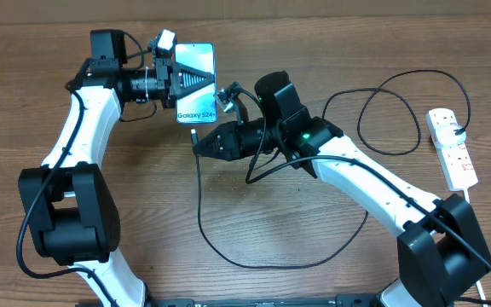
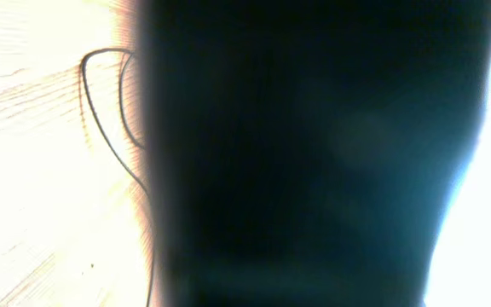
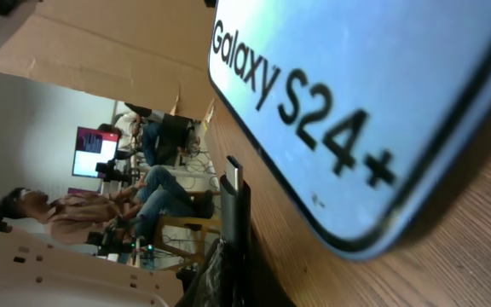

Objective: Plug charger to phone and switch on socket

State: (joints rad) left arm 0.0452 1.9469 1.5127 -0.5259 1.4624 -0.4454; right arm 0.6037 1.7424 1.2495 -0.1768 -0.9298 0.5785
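Right gripper (image 1: 199,143), jaws pinched on the charger (image 1: 198,188) near its connector tip, which sat just below the Galaxy S24+ phone (image 1: 196,58); left gripper (image 1: 210,81), fingers closed on the phone, held it up above the table; white socket (image 1: 452,147) lay well right of the phone.

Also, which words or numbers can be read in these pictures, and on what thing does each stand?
"Galaxy S24+": on the screen of the phone.
Marks on the socket: too small to read.
Distant monitor in the right wrist view: blurred, unreadable.
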